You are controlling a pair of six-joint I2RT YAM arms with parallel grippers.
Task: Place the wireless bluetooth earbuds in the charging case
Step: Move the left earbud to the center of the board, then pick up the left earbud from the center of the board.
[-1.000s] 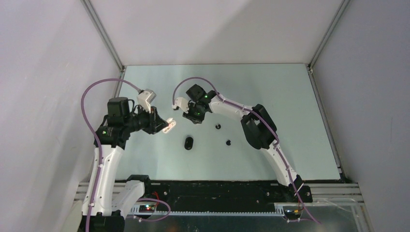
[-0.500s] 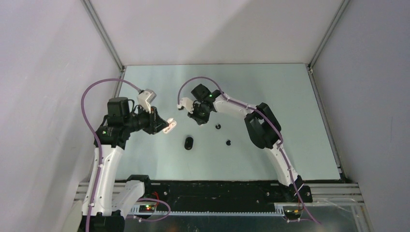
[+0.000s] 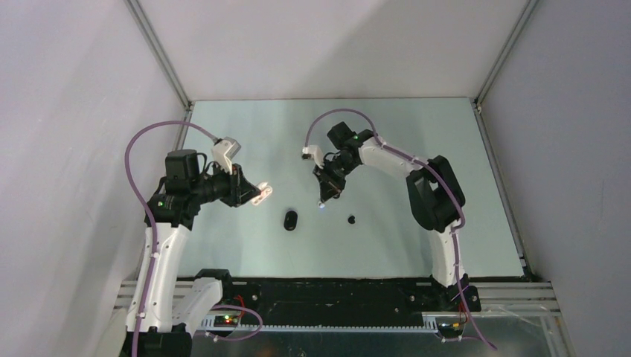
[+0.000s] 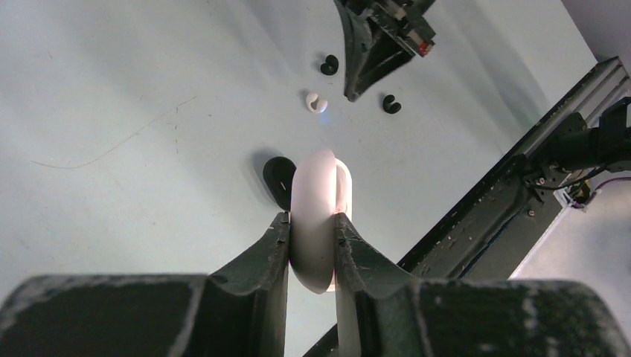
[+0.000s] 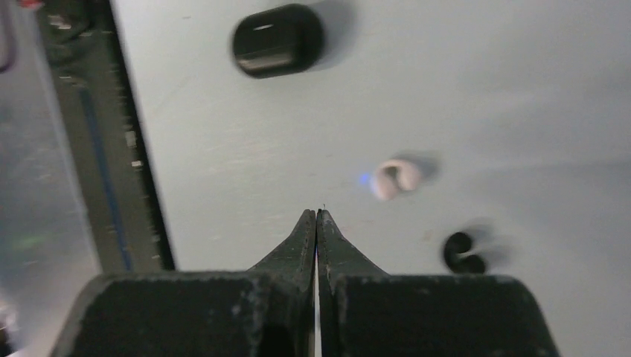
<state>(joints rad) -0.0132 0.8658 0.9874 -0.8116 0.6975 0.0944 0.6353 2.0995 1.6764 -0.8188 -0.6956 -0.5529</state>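
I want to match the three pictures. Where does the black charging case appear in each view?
Top external: the black charging case lies near the picture's middle.
Left wrist: at the middle, partly behind the white case that the left hand holds.
Right wrist: at the top, left of the middle.
Shared landmark: the white earbud lying near it.

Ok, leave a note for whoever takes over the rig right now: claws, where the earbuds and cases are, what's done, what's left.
The left claw is shut on a white case, held above the table.
The right claw is shut and empty, tips pointing down near the white bud.
The black charging case lies on the table and looks closed. The white bud and two black buds lie loose. No fourth bud is visible.
Done: no bud seen in the black case.
Left: pick up each bud and seat it.
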